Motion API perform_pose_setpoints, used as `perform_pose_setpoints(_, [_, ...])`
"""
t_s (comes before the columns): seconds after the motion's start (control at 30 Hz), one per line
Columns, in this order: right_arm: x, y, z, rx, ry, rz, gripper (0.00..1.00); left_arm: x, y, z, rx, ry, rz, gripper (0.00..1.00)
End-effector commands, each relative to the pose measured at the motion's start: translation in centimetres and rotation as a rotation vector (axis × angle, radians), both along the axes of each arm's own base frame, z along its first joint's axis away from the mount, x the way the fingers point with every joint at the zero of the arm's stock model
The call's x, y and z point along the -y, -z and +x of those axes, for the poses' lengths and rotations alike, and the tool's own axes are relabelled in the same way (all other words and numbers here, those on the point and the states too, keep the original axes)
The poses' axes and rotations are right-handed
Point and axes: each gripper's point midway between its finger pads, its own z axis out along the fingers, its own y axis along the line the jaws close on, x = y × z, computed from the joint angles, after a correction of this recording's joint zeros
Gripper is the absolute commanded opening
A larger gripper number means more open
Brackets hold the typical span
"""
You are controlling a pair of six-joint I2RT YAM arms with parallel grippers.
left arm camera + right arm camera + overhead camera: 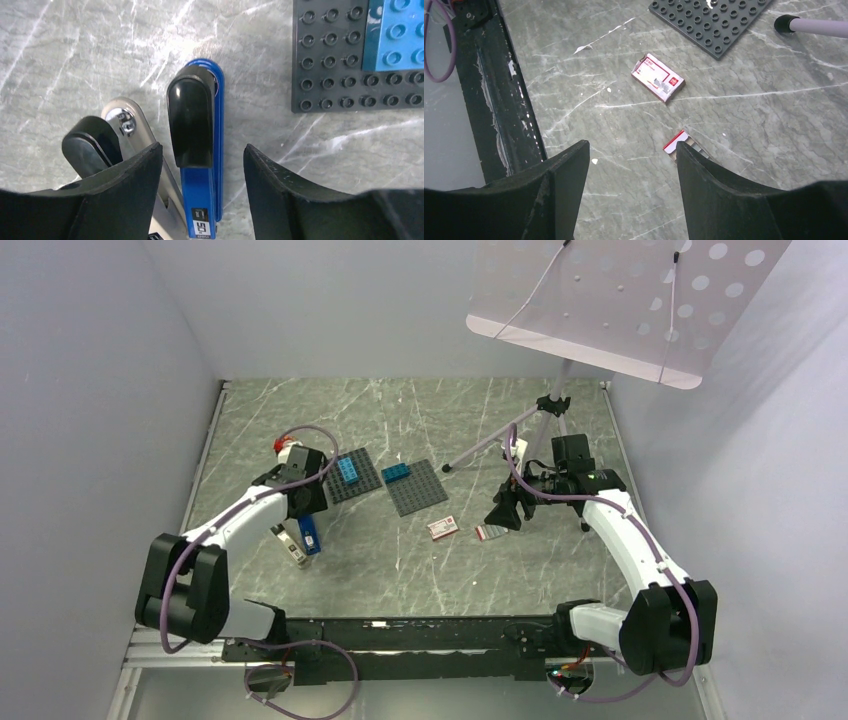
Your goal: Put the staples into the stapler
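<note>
Two staplers lie on the table at the left: a blue one and a silver one beside it, each with a black cap (197, 150). My left gripper (202, 155) is open, its jaws on either side of the blue stapler, not closed on it. The white staple box with red print (442, 528) lies mid-table and shows in the right wrist view (658, 78). The greyish staple tray with a red end (491, 533) lies right of it, partly hidden behind my right fingertip (689, 155). My right gripper (631, 150) is open and empty above the table beside the tray.
Two dark grey studded baseplates (415, 487) with blue bricks (348, 469) lie behind the staplers and box. A tripod stand (545, 430) with a perforated white panel stands at the back right. A black rail (499, 100) runs along the table's near edge.
</note>
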Motion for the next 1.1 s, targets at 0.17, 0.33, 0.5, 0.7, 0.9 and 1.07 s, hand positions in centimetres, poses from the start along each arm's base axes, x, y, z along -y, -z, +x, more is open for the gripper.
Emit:
perform_pose_setpoints(0.17, [-0.6,-2.1,0.0,0.072,-0.031,0.044,0.68,-0.5,-0.4,2.9,-0.021,0.033,0.002,0.59])
perform_pose_setpoints(0.33, [-0.5,-2.1,0.1,0.073,-0.029,0.042,0.68,-1.0,0.3,3.6,-0.061,0.037,0.013,0.53])
perform_pose_setpoints(0.5, [-0.6,-2.1,0.0,0.07,-0.032,0.045,0.68,-1.4,0.2,3.9,-0.064,0.033,0.024,0.47])
perform_pose_setpoints(0.7, [-0.6,-2.1,0.0,0.07,-0.034,0.045,0.68,-1.3,-0.3,4.4,-0.055,0.055,0.012,0.04])
perform_pose_setpoints(0.9, [-0.6,-2.2,-0.3,0.072,-0.047,0.046,0.68,1.8,-2.9,4.4,0.064,0.205,-0.117,0.0])
perform_pose_setpoints(1.07, [-0.8,-2.3,-0.9,0.087,-0.1,0.056,0.68,7.8,-6.4,2.0,0.194,0.52,-0.251,0.0])
